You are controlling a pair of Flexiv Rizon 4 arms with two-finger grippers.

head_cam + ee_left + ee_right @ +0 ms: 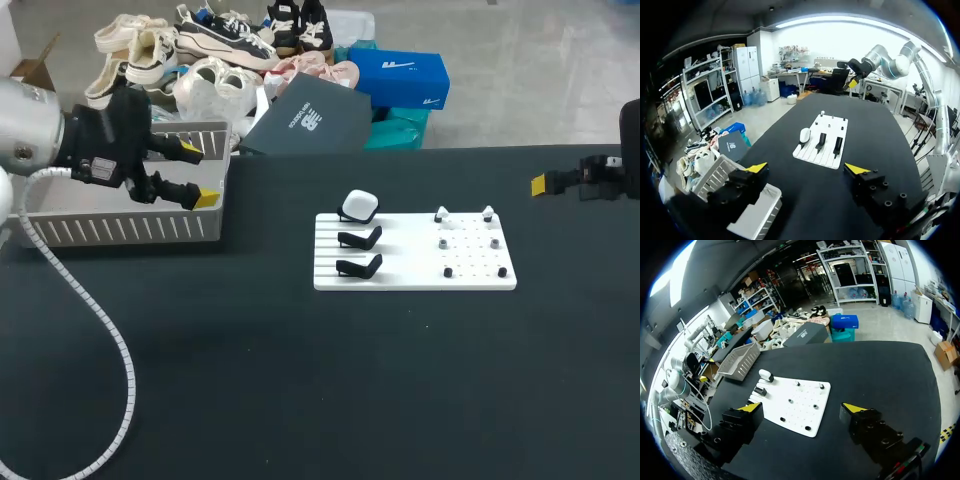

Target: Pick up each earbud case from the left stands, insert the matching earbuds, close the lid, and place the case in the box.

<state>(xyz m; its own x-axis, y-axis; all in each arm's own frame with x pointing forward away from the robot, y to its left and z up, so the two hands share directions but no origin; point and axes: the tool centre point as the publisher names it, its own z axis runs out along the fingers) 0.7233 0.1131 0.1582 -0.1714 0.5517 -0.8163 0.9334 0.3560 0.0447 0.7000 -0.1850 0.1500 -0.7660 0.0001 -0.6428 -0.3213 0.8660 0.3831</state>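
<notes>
Beyond the near counter (250, 380), the earbud case (359, 206) sits at 11 o'clock on the white board (410, 270); left fingers (206, 198), apart over the box (120, 228) at 10 o'clock, should likely straddle it squarely, right fingers (538, 183) apart at 2 o'clock.

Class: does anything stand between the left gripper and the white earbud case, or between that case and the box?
Nothing visible does. The left gripper hangs open over the box, and only bare black table lies between the box and the earbud case.
</notes>
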